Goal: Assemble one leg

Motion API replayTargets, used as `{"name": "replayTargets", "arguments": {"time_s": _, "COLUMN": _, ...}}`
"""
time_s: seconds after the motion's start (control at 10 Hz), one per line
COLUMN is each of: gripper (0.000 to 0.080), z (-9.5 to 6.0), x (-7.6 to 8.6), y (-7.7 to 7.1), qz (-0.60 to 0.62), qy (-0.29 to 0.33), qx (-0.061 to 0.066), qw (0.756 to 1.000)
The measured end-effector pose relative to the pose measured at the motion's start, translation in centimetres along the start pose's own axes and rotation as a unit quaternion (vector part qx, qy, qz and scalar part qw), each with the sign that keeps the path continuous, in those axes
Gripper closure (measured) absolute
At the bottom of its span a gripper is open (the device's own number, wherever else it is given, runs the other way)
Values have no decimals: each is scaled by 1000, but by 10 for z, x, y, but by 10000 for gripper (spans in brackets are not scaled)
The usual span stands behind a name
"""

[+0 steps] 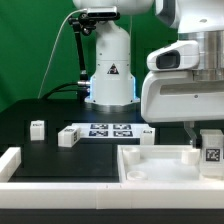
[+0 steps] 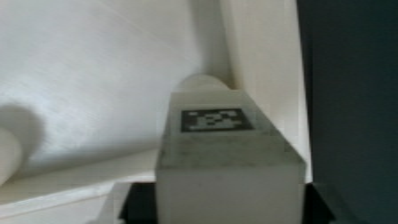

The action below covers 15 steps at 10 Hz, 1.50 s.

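Observation:
My gripper [image 1: 209, 142] is shut on a leg [image 1: 211, 151], a small white block with a black-and-white tag. It holds the leg upright over the corner of the large white panel [image 1: 160, 166] on the exterior view's right. In the wrist view the leg [image 2: 222, 140] fills the middle, tag facing the camera, its tip next to the panel's raised rim [image 2: 258, 50]. The dark fingers [image 2: 143, 205] press on both sides of it. Three more legs lie on the table: one [image 1: 37, 127] on the exterior view's left, one [image 1: 68, 137] by the marker board, one [image 1: 147, 133] near the panel.
The marker board [image 1: 105, 130] lies flat behind the panel. A white L-shaped rail [image 1: 12, 162] borders the table on the exterior view's left and runs along the front. The arm's base [image 1: 110, 75] stands at the back.

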<state>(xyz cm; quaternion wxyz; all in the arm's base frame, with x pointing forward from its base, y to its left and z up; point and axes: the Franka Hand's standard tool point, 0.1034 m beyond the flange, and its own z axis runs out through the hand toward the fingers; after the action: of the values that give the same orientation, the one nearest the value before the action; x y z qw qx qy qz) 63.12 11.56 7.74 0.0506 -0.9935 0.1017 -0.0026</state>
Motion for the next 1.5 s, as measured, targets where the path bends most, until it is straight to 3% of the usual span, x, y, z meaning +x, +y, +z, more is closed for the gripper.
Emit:
{"name": "replayTargets", "arguments": {"time_s": 0.2, "gripper": 507, "z": 0, "x": 0, "y": 1, "qz": 14, "qy": -1, "qx": 1, "qw": 1000}}
{"name": "replayTargets", "arguments": {"time_s": 0.5, "gripper": 507, "z": 1, "x": 1, "y": 5, "qz": 175, "qy": -8, "qx": 18, "qw": 984}}
{"name": "replayTargets", "arguments": {"time_s": 0.8, "gripper": 506, "z": 2, "x": 0, "y": 7, "qz": 326, "qy": -8, "qx": 16, "qw": 945}}
{"name": "replayTargets", "arguments": {"time_s": 1.1, "gripper": 506, "z": 2, "x": -3, "y": 8, "qz": 478, "qy": -4, "qx": 22, "qw": 878}}
{"name": "replayTargets", "arguments": {"time_s": 1.2, "gripper": 506, "z": 2, "x": -3, "y": 9, "qz": 533, "qy": -9, "qx": 24, "qw": 845}}
{"name": "replayTargets", "arguments": {"time_s": 1.3, "gripper": 506, "z": 2, "x": -3, "y": 9, "qz": 556, "qy": -12, "qx": 25, "qw": 831}}
{"name": "replayTargets", "arguments": {"time_s": 1.5, "gripper": 497, "z": 2, "x": -3, "y": 9, "qz": 552, "qy": -12, "qx": 25, "qw": 833}}
